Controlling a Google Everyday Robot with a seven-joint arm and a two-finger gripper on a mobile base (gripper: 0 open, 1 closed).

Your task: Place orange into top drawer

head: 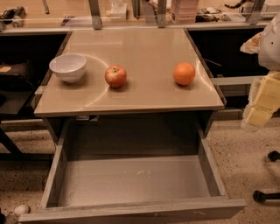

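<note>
The gripper [261, 105] shows at the right edge of the view as a pale, yellowish block hanging off the right side of the table [144, 48], out past its edge and about level with its front rim. It is apart from the table and touches nothing on it. Whether it is spread or pressed together cannot be told from here, and nothing can be seen in its hold.

Closest to it, on the right part of the table, sits the orange [184, 73], round and evenly coloured, a little in from the right edge and near the middle of the table's depth. At the middle of the table, well apart from the orange, stands a red-yellow apple [115, 76] with its stem up. On the left part of the table, just beside the apple but not touching it, rests a white bowl [68, 67], upright with its mouth up.

Below the table's front edge the top drawer [131, 180] is pulled far out toward the camera. Its flat grey floor shows, with faint white scuffs right of its middle, low side walls and a plain front panel.

Under and around the table lies a speckled floor [238, 148]. Behind the table's far edge runs a cluttered shelf [183, 13].
</note>
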